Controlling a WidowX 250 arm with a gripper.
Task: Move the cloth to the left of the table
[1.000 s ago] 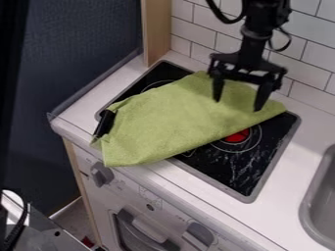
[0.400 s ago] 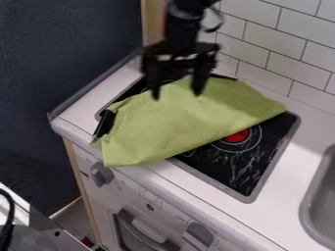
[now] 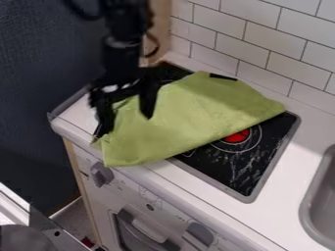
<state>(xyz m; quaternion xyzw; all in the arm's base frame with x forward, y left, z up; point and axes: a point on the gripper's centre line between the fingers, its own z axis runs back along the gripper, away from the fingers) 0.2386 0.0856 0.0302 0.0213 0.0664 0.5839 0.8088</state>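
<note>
**Open claw [image 3: 125,126] hung at the green cloth's [image 3: 190,112] near-left end**

From where I stood, the claw's two fingers were spread well apart, with nothing pinched between them. I couldn't tell whether either one touched the cloth. Most of the cloth stretched away to the claw's right, draped across the black stovetop [image 3: 262,157], one corner hanging over the front edge of the white counter [image 3: 284,196], below the claw. The red burner spot [image 3: 237,136] peeked out right of the claw, and the grey sink [image 3: 321,196] sat much farther right. A dark blue panel [image 3: 52,73] stood to the claw's left.
</note>
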